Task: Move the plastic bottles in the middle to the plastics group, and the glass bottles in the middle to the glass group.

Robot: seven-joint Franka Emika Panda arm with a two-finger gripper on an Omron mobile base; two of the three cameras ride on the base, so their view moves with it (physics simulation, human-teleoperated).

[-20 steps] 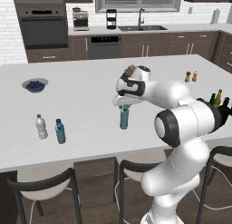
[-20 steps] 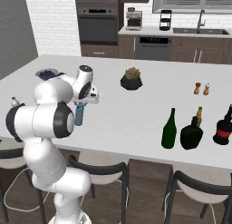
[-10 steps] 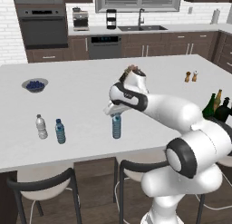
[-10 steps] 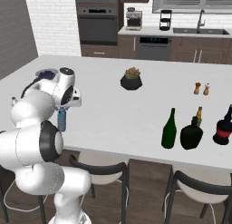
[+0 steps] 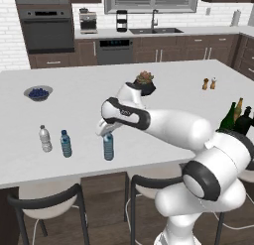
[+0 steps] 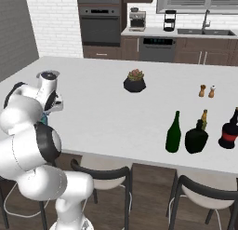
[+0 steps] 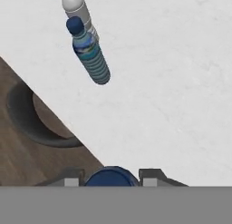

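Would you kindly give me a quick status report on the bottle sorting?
Gripper jaws shut on small blue plastic water bottle. Bottle upright, near the two small plastic water bottles. Nothing between them.

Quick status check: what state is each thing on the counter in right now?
Gripper: shut on the blue plastic water bottle.
Whitish water bottle: upright.
Blue-labelled water bottle: upright beside it.
Dark-green wine bottle: upright, untouched.
Squat black bottle: upright, untouched.

Blueberry bowl (image 5: 38,93), potted succulent (image 6: 135,80), two shakers (image 6: 207,91) on counter (image 6: 107,108).
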